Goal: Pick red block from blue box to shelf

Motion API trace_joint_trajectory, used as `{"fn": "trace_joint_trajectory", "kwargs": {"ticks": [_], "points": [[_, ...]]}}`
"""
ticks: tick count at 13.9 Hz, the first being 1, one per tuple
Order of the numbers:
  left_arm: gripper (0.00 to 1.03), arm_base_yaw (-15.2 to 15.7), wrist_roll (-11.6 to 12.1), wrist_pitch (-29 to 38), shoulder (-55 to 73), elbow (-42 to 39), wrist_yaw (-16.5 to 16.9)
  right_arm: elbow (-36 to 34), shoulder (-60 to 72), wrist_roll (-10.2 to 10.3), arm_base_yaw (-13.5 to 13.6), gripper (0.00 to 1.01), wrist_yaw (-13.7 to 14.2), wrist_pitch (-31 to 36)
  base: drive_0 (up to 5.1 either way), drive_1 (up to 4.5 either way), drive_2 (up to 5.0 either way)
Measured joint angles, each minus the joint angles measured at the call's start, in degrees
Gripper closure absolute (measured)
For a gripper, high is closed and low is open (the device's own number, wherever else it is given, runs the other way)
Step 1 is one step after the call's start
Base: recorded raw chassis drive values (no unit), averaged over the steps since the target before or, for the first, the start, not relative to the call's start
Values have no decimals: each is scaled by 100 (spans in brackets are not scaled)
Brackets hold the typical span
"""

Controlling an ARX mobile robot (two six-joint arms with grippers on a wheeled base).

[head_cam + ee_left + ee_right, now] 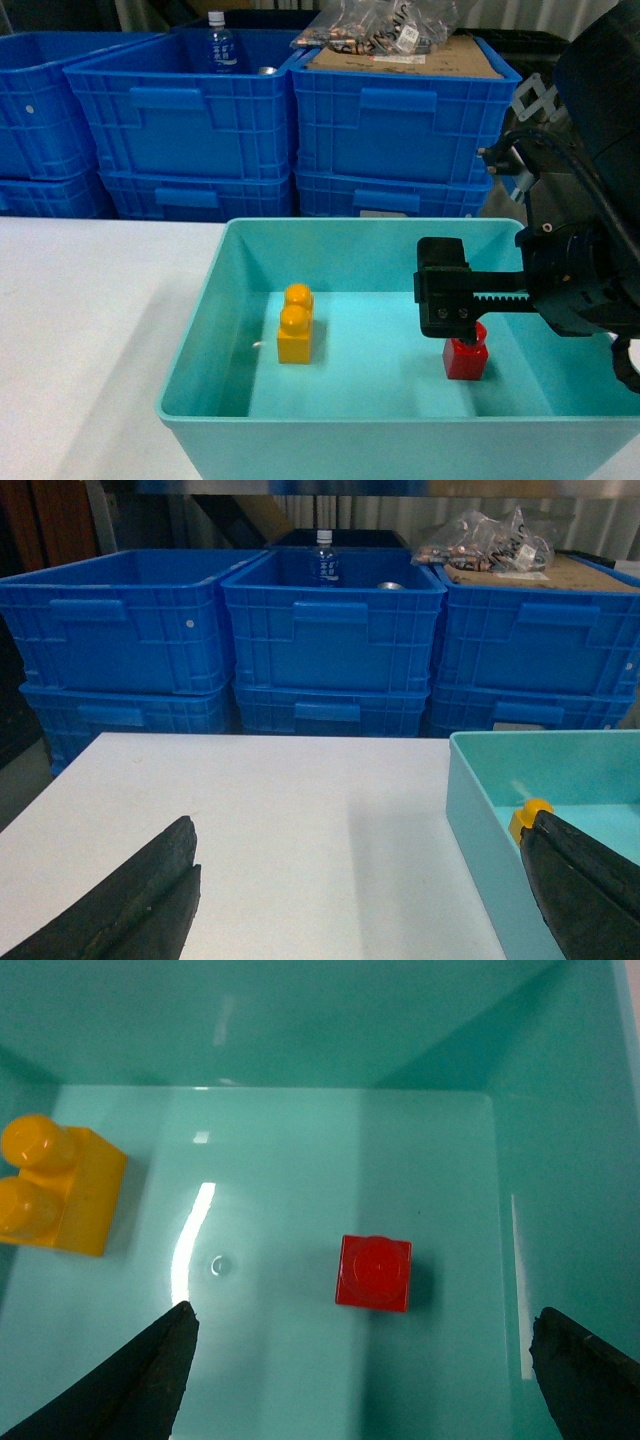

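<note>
Hanging inside the blue box, the right gripper had its two dark fingers spread wide, nothing between them. The red block sat on the box floor, stud up, roughly centred in the gap between the fingers and short of their tips. That spacing read as a set-up for a straight descent, one finger to either side of the block, with room left against the right wall. In the head view the gripper's black body covered the block's upper part, so contact could not be judged there; the wrist view showed clear floor all round it.

An orange-yellow two-stud brick stood well apart toward the left of the box, outside the fingers' span, so it looked unlikely to be caught.

The left gripper was also spread and empty, over the white table beside the box, seemingly parked out of the way.

Stacked blue ribbed crates stood behind. A beam could be made out above them, but whether it was the shelf's could not.
</note>
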Motion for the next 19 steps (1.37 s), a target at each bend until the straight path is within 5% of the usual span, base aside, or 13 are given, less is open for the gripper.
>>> {"fn": "trace_joint_trajectory", "kwargs": {"ticks": [1,5,9,15,19], "points": [[5,0,2,-2,0,0,0,20,166,0,74,3,201,221,0,0,0],[5,0,0,-2,0,0,0,225,984,142,254,3,299,514,0,0,0],[5,0,2,-4,0,0,4,597,1639,568,-24,3,363,608,0,0,0],[5,0,2,-2,0,0,0,922,1917,483,-153,3,374,713,0,0,0],[5,0,0,-4,0,0,0,1049,2181,302,-13,3,905,710,0,0,0]]}}
